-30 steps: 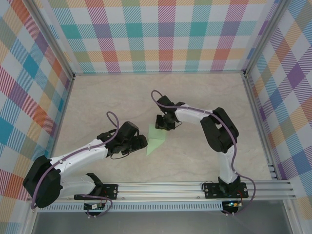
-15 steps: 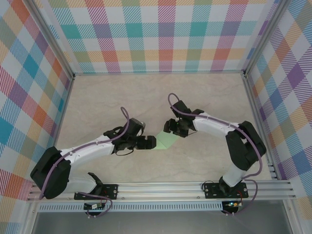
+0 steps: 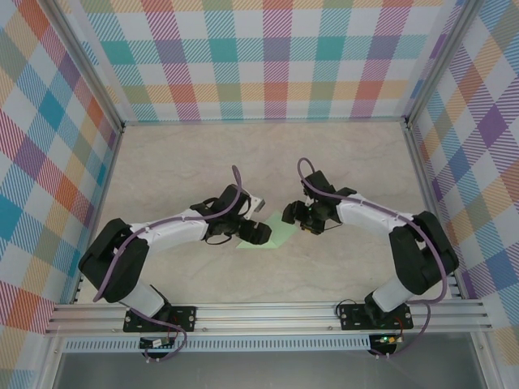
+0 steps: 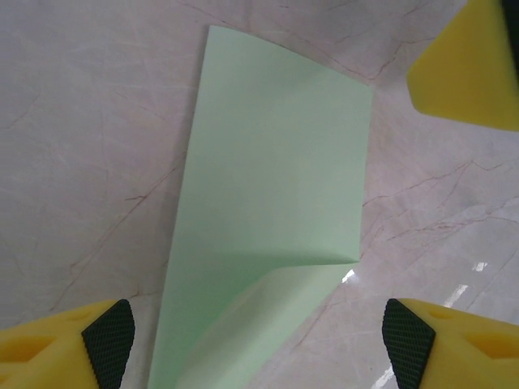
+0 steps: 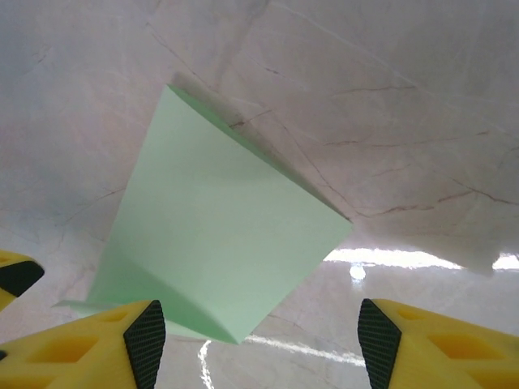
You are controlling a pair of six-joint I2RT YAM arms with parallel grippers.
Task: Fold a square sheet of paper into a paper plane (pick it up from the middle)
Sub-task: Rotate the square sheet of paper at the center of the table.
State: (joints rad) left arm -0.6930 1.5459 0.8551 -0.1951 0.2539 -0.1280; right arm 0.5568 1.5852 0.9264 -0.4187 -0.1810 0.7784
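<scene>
- Sheet of paper (image 3: 273, 236): pale mint green and lying on the table near its middle, between the two grippers. It is no longer a flat square. The left wrist view shows a flap (image 4: 268, 324) turned over at the near end along a soft crease.
- In the right wrist view the paper (image 5: 219, 251) looks doubled, with its top layer lifting slightly off the surface.
- Handling, by judgement: very light and limp, easily creased or dented, and likely to skate on a smooth top. A pinch at a raised edge or along the fold seems safer than pressing on flat paper.
- Left gripper (image 3: 258, 233): jaws wide apart with the paper's near end between them, gripping nothing (image 4: 258, 344).
- Right gripper (image 3: 293, 215): jaws also well open, hovering just over the paper's other end and holding nothing (image 5: 259, 334).
- Table (image 3: 178, 170): pale with a marble pattern and glossy, with bright glare spots close to the paper.
- Room: checked walls (image 3: 268, 57) in many colours on three sides, and a metal rail (image 3: 268, 312) along the near edge.
</scene>
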